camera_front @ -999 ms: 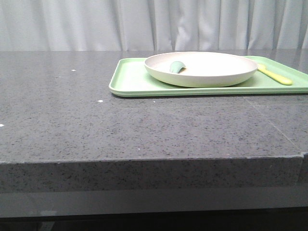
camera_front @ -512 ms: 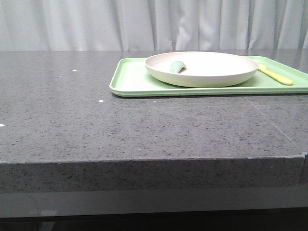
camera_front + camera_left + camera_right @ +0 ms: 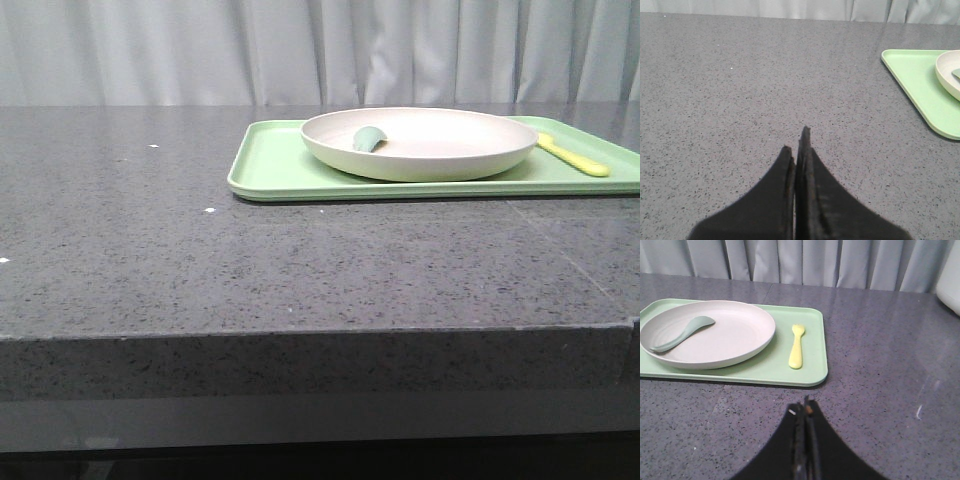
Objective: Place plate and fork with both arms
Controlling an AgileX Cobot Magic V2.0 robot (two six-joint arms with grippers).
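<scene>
The cream-white plate [image 3: 420, 143] sits on a light-green tray [image 3: 275, 170] at the back right of the grey table; it also shows in the right wrist view [image 3: 707, 340] and, by its edge, in the left wrist view [image 3: 947, 75]. The pale-yellow fork [image 3: 572, 156] lies on the tray to the right of the plate, also seen in the right wrist view [image 3: 797, 346]. My left gripper [image 3: 796, 142] is shut and empty over bare table, left of the tray. My right gripper [image 3: 804, 409] is shut and empty, just short of the tray's near edge. Neither gripper shows in the front view.
A pale green spoon [image 3: 368, 138] lies in the plate, also in the right wrist view [image 3: 682, 333]. A white object [image 3: 950, 277] stands at the far right. Grey curtains hang behind the table. The table's front edge [image 3: 300, 335] is near the camera.
</scene>
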